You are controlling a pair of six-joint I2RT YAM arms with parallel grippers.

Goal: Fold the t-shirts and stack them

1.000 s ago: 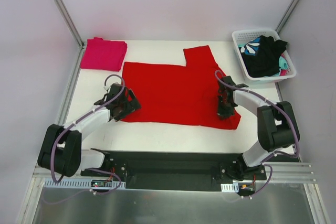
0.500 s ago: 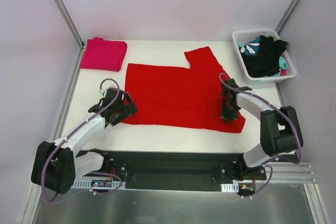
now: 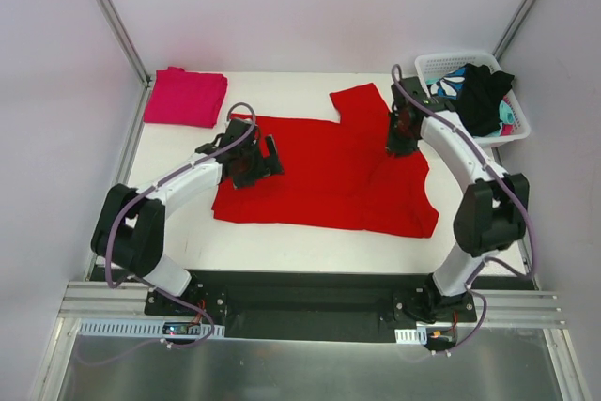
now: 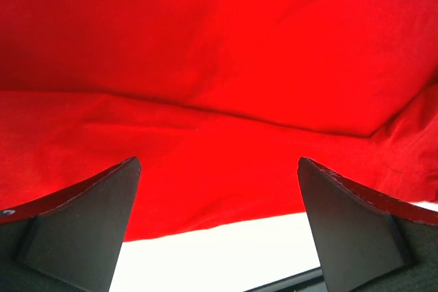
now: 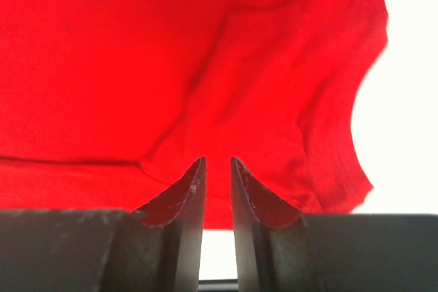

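Note:
The large red t-shirt [image 3: 329, 176] lies spread on the white table, creased on its right side. It fills the left wrist view [image 4: 219, 66] and the right wrist view [image 5: 171, 46]. My left gripper [image 3: 266, 158] hovers over the shirt's left part, its jaws wide open [image 4: 219, 162] with only cloth and table showing between them. My right gripper [image 3: 398, 143] is over the shirt's far right, below the sleeve. Its fingers stand a narrow gap apart [image 5: 217, 161] with nothing pinched. A folded magenta-pink t-shirt [image 3: 185, 97] rests at the far left corner.
A white basket [image 3: 430, 63] at the far right holds a black garment [image 3: 484, 91] and a teal-and-white patterned one [image 3: 449, 84]. Metal frame posts rise at both back corners. The black base rail runs along the near edge.
Both arms moved away from the near edge: the left in over the shirt, the right up toward the far sleeve. The right jaws have parted slightly and the shirt's right side is now creased.

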